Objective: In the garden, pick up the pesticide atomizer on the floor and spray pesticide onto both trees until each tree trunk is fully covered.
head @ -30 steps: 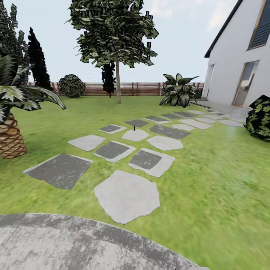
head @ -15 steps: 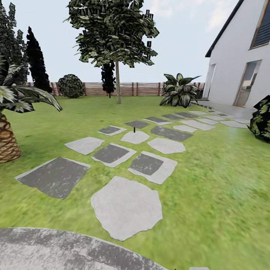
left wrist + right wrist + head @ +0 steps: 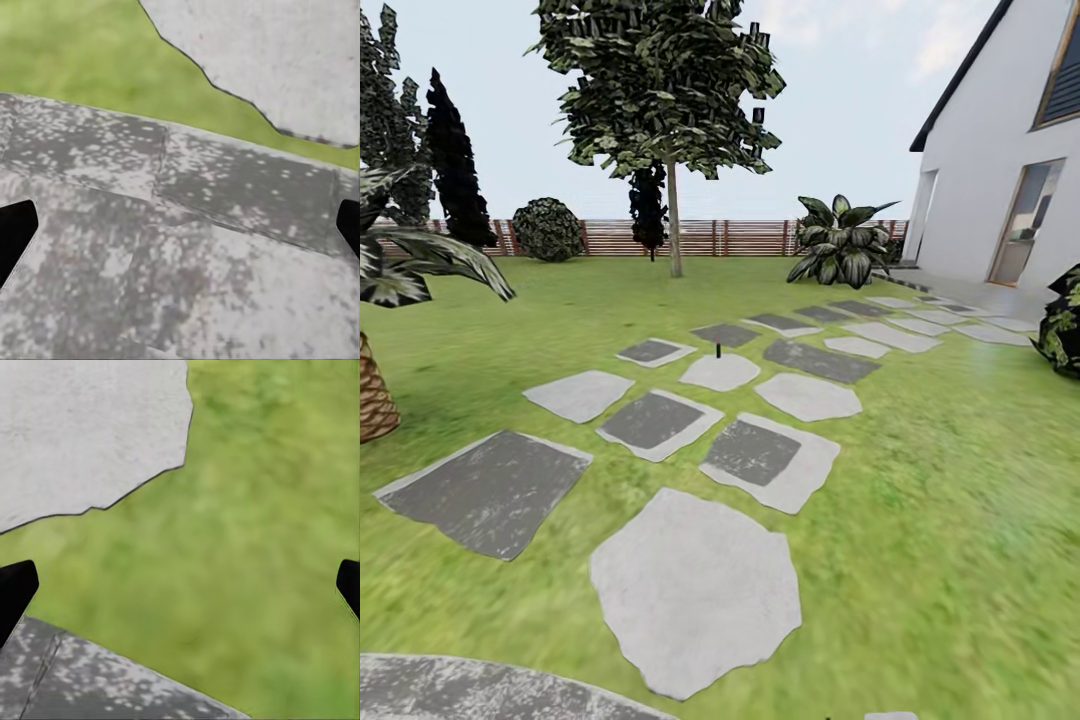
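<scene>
A tall tree [image 3: 665, 90] with a dark green leafy crown rises far ahead on the garden lawn [image 3: 940, 480]; its bare grey-brown trunk [image 3: 675, 225] stands in front of the slatted fence. A small dark upright thing [image 3: 718, 349] stands on a pale stepping stone midway along the path; it is too small to tell whether it is the pesticide atomizer. My left gripper [image 3: 180, 225] is open over grey speckled paving, its black fingertips [image 3: 15, 232] wide apart. My right gripper [image 3: 180, 592] is open over grass, empty.
Stepping stones [image 3: 695, 590] lead across the lawn toward a white house [image 3: 1010, 170] at the right. A short palm [image 3: 375, 390] stands close at the left, dark conifers [image 3: 455, 165] behind it. Shrubs [image 3: 840, 240] and a brown fence [image 3: 740, 237] line the back.
The whole head view has shifted: the camera has moved forward, so the stones look nearer and larger, and the curved paving edge and the palm have slid toward the picture's edges.
</scene>
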